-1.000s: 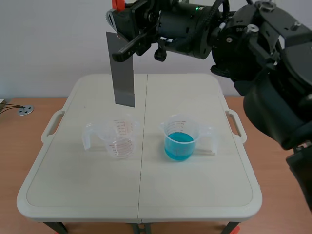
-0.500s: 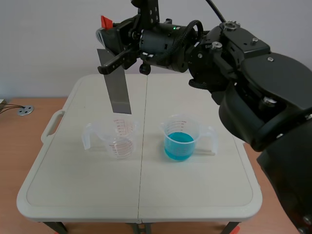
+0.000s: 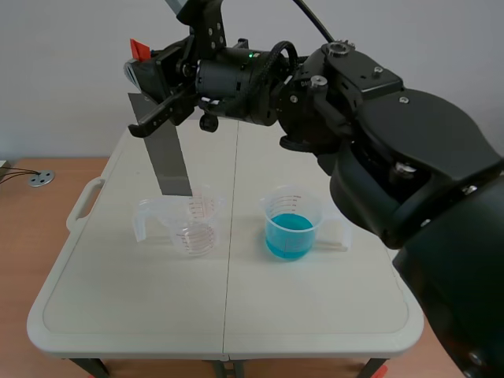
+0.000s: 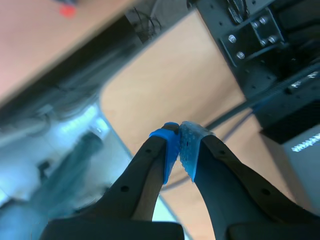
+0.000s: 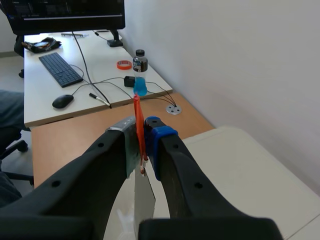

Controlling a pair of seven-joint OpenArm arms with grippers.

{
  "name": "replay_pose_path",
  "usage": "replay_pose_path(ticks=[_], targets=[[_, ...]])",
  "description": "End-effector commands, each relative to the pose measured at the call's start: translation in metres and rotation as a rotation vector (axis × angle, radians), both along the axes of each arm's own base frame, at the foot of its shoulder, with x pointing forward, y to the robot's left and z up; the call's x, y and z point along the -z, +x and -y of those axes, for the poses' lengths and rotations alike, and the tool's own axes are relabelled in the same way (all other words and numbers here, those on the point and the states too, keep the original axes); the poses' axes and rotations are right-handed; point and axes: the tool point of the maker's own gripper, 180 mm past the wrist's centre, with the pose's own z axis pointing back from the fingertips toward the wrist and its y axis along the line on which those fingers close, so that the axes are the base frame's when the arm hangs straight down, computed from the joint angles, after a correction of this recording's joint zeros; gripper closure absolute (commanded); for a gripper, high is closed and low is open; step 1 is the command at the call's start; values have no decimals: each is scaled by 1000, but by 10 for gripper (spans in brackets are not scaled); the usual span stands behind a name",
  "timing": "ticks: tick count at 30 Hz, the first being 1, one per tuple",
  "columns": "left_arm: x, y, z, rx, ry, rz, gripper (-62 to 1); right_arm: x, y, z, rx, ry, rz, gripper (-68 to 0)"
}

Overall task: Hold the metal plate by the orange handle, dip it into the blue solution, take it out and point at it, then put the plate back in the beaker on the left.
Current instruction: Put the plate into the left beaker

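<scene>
Right end effector (image 5: 142, 134) is clamped narrowly on the thin orange handle (image 5: 136, 117), one pad on each face. Left end effector (image 4: 179, 135) is closed on nothing, its blue pads touching.

Below the handle hangs the flat grey metal plate (image 3: 165, 157), tilted, with its top toward 11 o'clock and its lower end toward 5 o'clock. In the scene view its bottom edge meets the rim of the clear plastic beaker with red markings (image 3: 191, 230). Whether the edge is inside the mouth cannot be told.

This beaker stands on the white folding surface (image 3: 118, 299), at 9 o'clock from the clear beaker of blue solution (image 3: 291, 227). The two stand near each other but apart, with the surface's centre seam between them.

Farther off, in the right wrist view, a second pale surface (image 5: 45, 112) carries a black keyboard (image 5: 60, 70), a black mouse (image 5: 62, 101), a small capped bottle (image 5: 140, 60) and an orange tape ring (image 5: 124, 64).
</scene>
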Motion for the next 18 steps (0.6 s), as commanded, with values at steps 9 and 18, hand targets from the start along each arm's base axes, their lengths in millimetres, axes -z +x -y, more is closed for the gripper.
replay_pose_path(ticks=[9, 18], targets=[[9, -29, 23, -93, -100, -63, -16, -16, 5, -1, 3, 9, 48, -15], [11, -32, 21, -94, -97, -71, -16, -10, 5, -1, 7, -26, 58, -14]])
